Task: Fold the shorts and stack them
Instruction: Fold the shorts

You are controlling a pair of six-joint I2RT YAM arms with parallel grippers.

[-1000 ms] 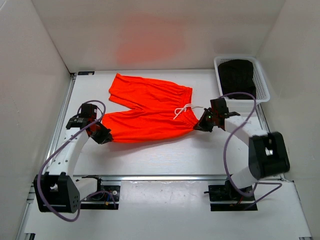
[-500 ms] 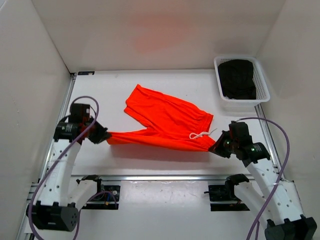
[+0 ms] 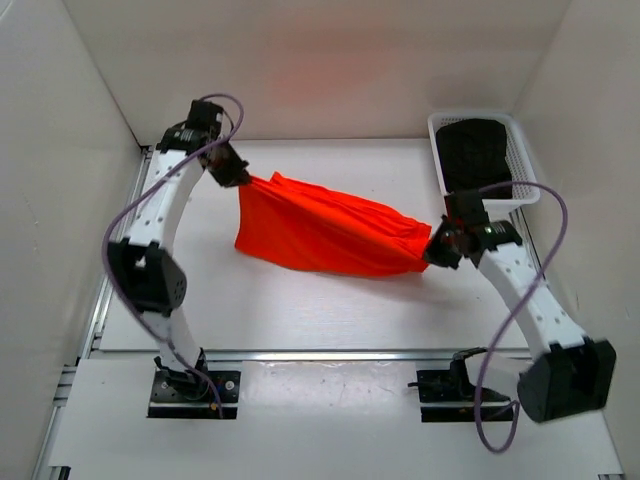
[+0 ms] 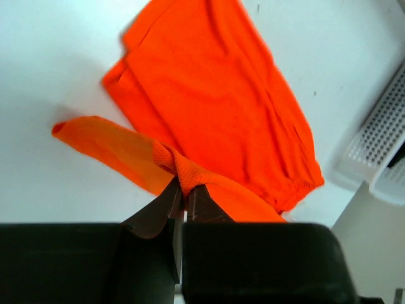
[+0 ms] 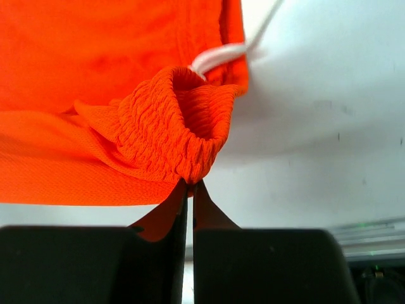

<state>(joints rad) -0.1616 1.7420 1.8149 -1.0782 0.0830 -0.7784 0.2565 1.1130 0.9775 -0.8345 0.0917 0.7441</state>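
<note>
Shorts [image 3: 320, 235] hang taut mid-frame: your left gripper [image 3: 238, 177] pinches one end at upper left, your right gripper [image 3: 434, 254] clamps the waistband, seemingly readying a flat fold.

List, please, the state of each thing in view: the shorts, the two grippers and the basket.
shorts: held at both ends, draped between the two grippers
left gripper: shut, pinching an edge of the shorts
right gripper: shut on the gathered waistband
drawstring: loose, not tied
basket: upright, holds a dark cloth
</note>
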